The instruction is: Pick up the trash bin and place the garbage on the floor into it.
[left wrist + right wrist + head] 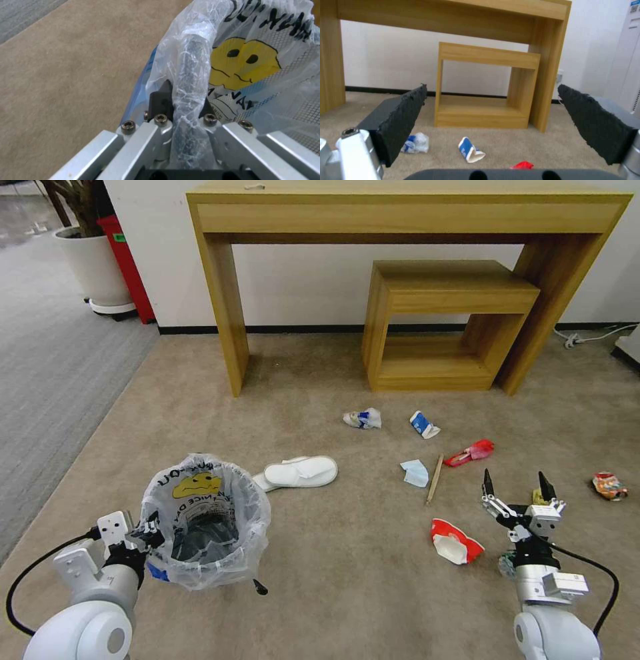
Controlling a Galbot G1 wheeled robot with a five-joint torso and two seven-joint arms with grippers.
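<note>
So we've got the trash bin [205, 527] in hand: our left gripper [185, 100] is clamped on its bag-wrapped rim. The bin looks empty inside, so none of the garbage is in yet. It's a small black mesh bin with a crinkly clear liner, yellow smiley and black lettering. Right of the bin lie the white slippers [301, 472]; farther right are the blue mask [415, 473], wooden stick [435, 479], red wrapper [471, 452] and red-white paper cup [455, 541]. Our right gripper [518, 488] hangs spread wide, holding nothing, past the cup.
</note>
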